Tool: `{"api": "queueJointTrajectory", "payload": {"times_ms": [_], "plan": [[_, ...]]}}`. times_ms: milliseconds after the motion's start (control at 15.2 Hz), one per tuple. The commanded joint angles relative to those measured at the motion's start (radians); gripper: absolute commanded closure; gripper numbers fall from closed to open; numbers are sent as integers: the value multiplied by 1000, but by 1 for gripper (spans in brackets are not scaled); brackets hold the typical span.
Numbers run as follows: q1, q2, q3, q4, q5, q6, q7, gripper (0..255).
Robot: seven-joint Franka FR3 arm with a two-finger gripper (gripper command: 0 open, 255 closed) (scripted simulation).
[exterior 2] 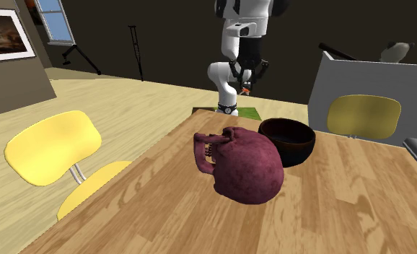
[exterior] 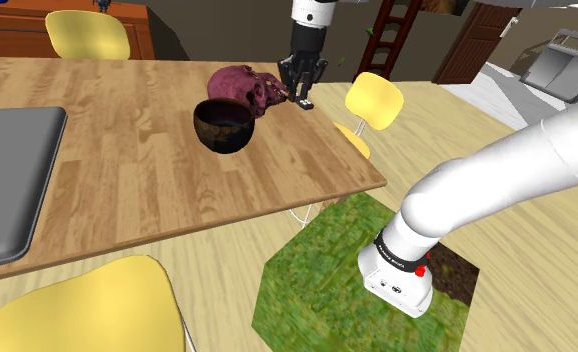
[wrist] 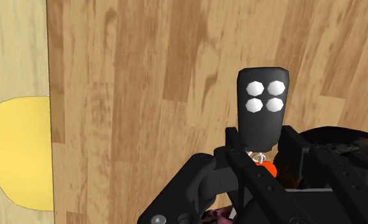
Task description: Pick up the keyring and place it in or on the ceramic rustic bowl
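A wood-plank counter point(exterior: 127, 190) fills the middle of a room, with a yellow chair point(exterior: 374, 100) at its edge beyond the bowl. The dark, rough-glazed bowl point(exterior: 224, 125) sits on the counter, a purple skull point(exterior: 247, 88) just beside it and a closed grey laptop point(exterior: 7, 180) well apart from it. The gripper point(exterior: 303, 92) hangs near the bowl, past the skull. Its fingers point(wrist: 297, 146) are closed narrowly on the keyring point(wrist: 263, 108), a black four-button fob with an orange tag, held above the counter outside the bowl.
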Motion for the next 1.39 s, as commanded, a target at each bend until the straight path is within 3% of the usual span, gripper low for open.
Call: {"api": "queueJointTrajectory", "payload": {"times_ms": [0, 528, 792, 1320], "plan": [[9, 64, 28, 57, 4, 8, 38, 255], [44, 348, 119, 360, -32, -10, 184, 255], [79, 524, 156, 573, -80, -52, 265, 255], [80, 526, 153, 468, -80, 55, 264, 255]]}}
